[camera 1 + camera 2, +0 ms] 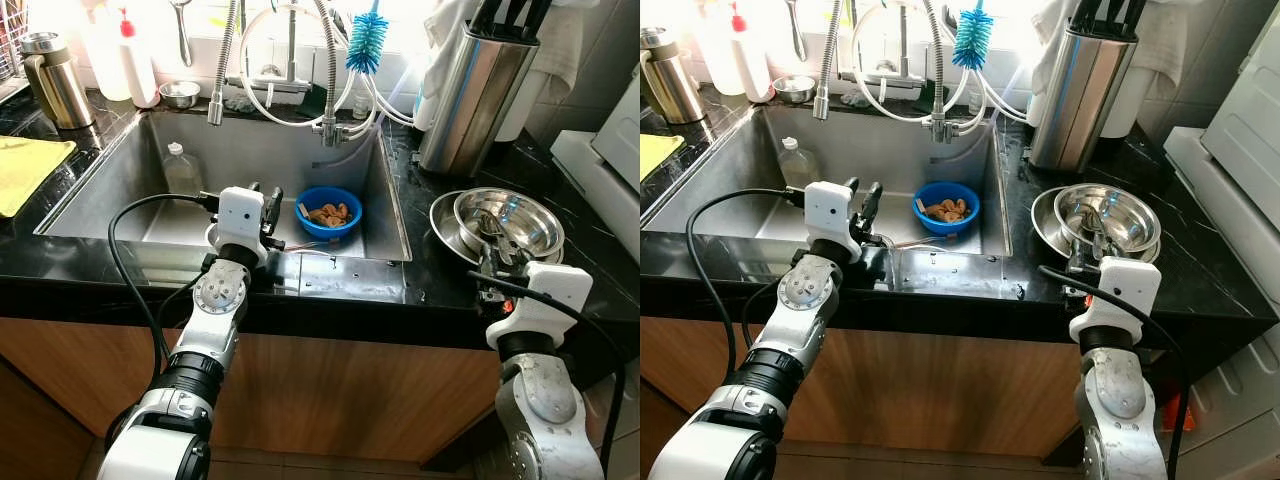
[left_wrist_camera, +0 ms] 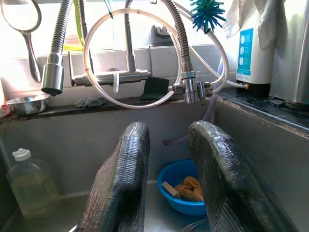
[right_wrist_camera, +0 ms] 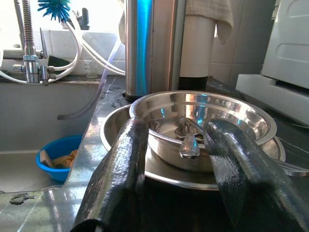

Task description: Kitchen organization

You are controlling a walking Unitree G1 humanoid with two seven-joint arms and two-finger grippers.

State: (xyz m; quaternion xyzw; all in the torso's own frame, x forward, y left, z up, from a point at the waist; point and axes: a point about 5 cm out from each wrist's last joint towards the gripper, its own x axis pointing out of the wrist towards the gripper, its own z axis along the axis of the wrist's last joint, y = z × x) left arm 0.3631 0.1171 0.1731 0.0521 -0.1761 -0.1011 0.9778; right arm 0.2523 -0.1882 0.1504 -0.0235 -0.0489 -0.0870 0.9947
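Observation:
A blue bowl [image 1: 329,212] with food scraps sits in the steel sink [image 1: 150,235], near its right wall. My left gripper [image 1: 264,200] hangs open over the sink's front edge, just left of the bowl [image 2: 181,188]. On the counter to the right, a steel bowl [image 1: 508,220] holding cutlery [image 3: 189,137] rests inside a wider steel dish [image 1: 446,232]. My right gripper [image 1: 494,262] is open at the near rim of those bowls [image 3: 203,121], with a cutlery handle between its fingers.
A clear bottle [image 1: 181,170] stands at the sink's back left. Faucet hoses [image 1: 300,70] and a blue brush [image 1: 366,42] hang above. A steel utensil holder [image 1: 472,90] stands behind the bowls. A kettle [image 1: 55,80] and a yellow cloth [image 1: 25,170] are on the left counter.

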